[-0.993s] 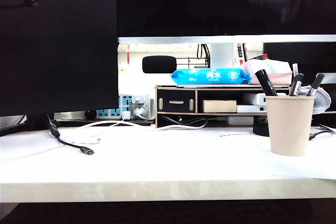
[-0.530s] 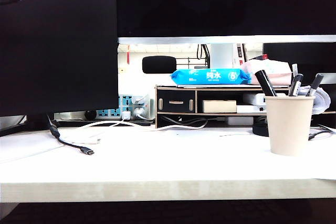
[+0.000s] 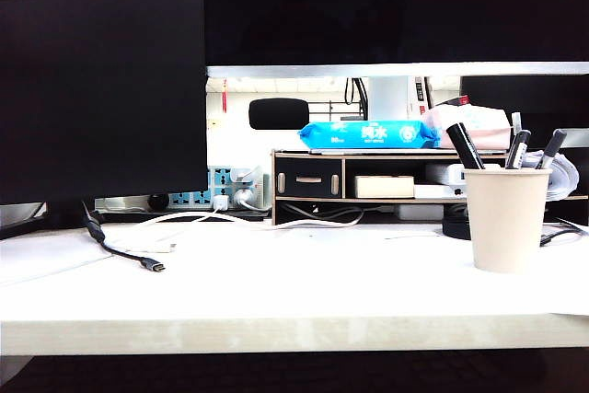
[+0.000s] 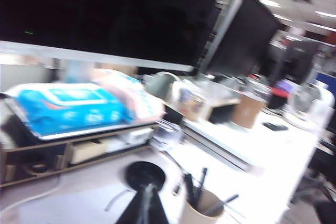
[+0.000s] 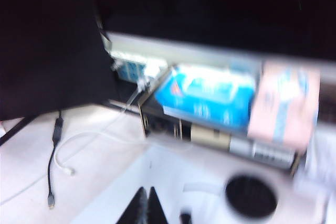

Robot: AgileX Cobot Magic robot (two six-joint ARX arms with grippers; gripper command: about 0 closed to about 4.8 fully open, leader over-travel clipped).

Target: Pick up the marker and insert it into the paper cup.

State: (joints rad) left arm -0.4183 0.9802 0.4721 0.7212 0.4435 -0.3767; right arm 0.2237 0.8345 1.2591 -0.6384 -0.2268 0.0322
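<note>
The paper cup (image 3: pixel 508 220) stands on the right of the white table. The long black marker (image 3: pixel 465 144) leans out of it to the left, beside two shorter pens (image 3: pixel 519 147). Neither gripper shows in the exterior view. In the blurred left wrist view my left gripper (image 4: pixel 145 209) hangs above the table beside the paper cup (image 4: pixel 206 212), fingers together and empty. In the right wrist view my right gripper (image 5: pixel 146 204) is shut on nothing, high above the table, with a dark pen tip (image 5: pixel 185 217) just beside it.
A wooden desk organiser (image 3: pixel 368 186) with a blue wipes pack (image 3: pixel 370 133) stands behind the cup. A round black stand base (image 5: pixel 251 196) sits near the cup. A black USB cable (image 3: pixel 129 255) and white cables (image 3: pixel 193 220) lie on the left. Dark monitors (image 3: pixel 101 71) fill the back.
The cup and its pens have not moved. A dim arm shape at the top right of the exterior view has gone out of sight, and the one at the top left has shifted.
</note>
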